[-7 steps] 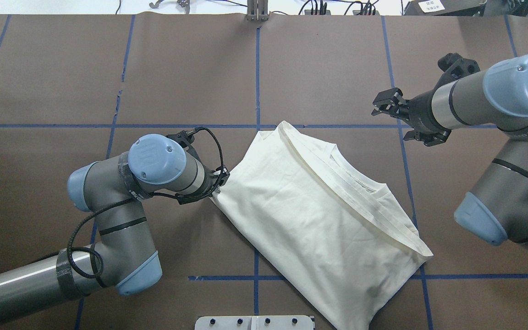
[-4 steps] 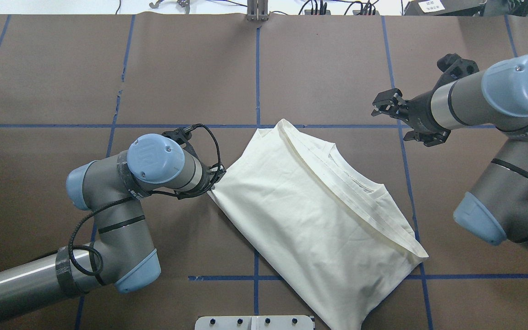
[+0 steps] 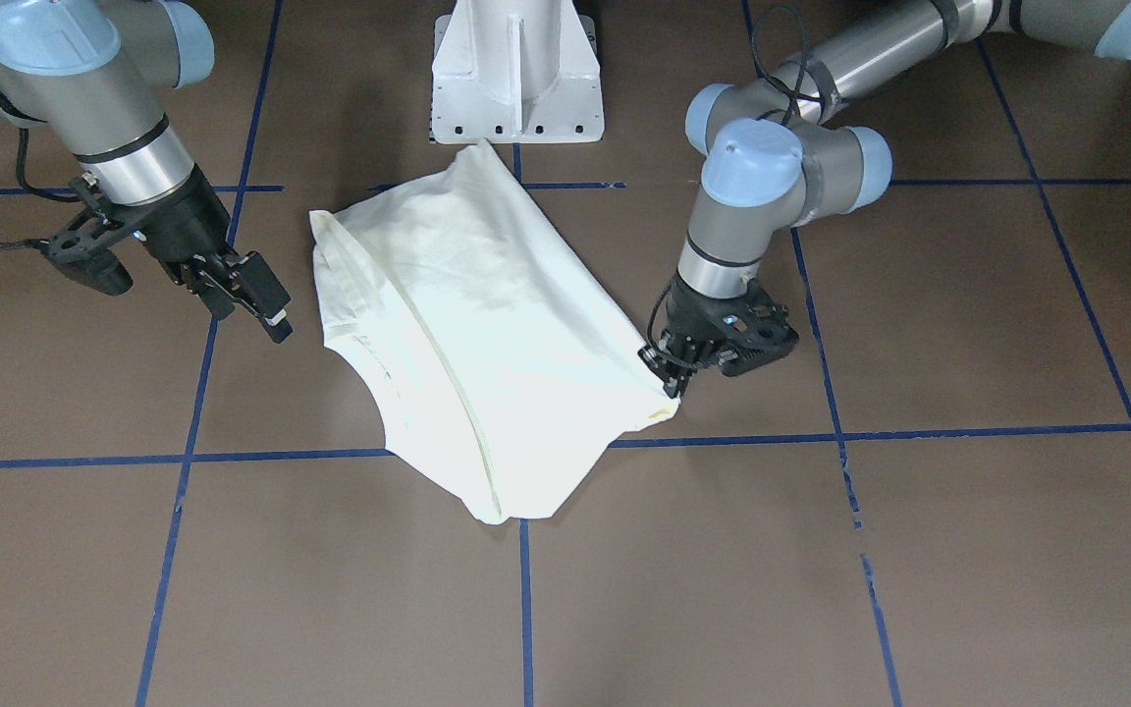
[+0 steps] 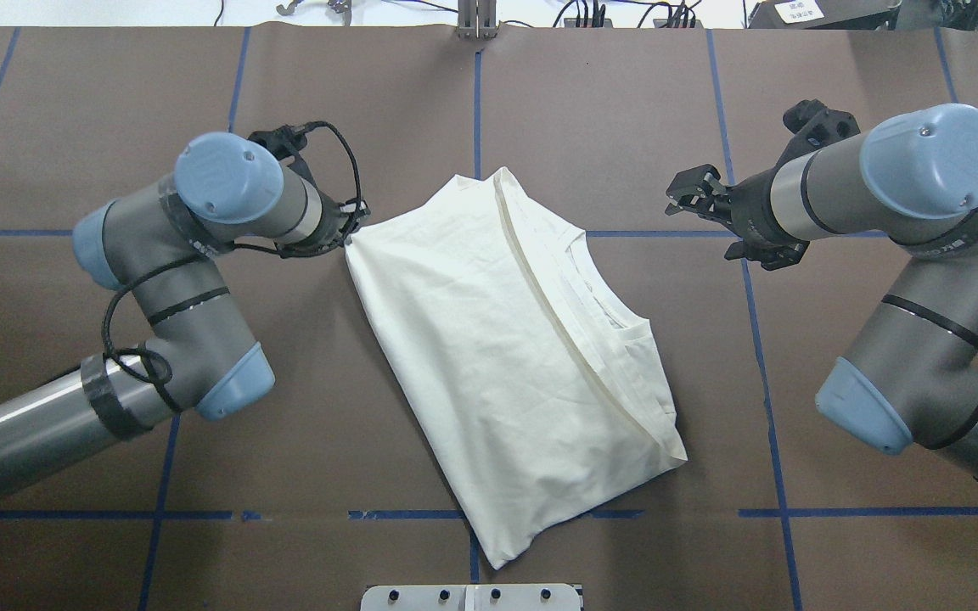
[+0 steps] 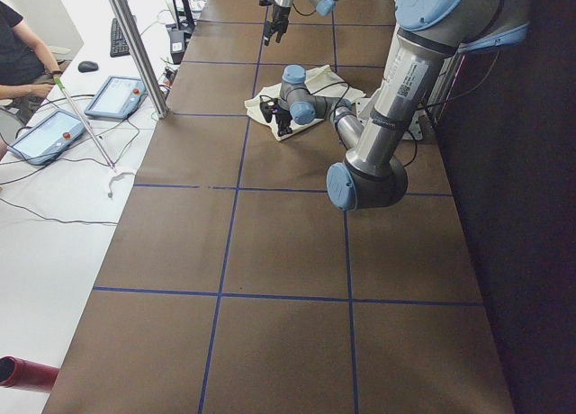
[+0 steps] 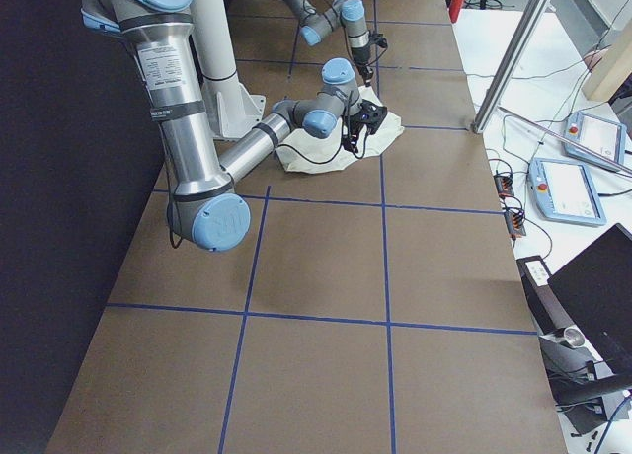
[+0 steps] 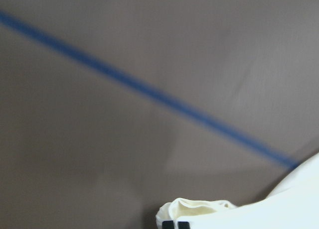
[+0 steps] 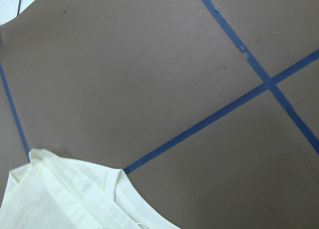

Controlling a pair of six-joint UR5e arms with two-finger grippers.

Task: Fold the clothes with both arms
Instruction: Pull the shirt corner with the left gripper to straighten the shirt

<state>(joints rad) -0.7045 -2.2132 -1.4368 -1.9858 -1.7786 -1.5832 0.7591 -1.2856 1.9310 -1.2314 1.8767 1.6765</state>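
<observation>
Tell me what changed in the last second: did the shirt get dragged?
Yes. The left end effector, shut on a corner of the shirt, pulled away from the robot and toward its own left side; the shirt slid with it and turned slightly. The right end effector edged a little toward the shirt. Unchanged: left grip held, right end effector open and off the cloth, the fold intact.

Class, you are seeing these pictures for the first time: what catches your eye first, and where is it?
A cream-white shirt lies folded, slanted across the middle of the brown table. The left gripper pinches its far-left corner, while the right gripper hangs open off to the shirt's right, touching nothing.
</observation>
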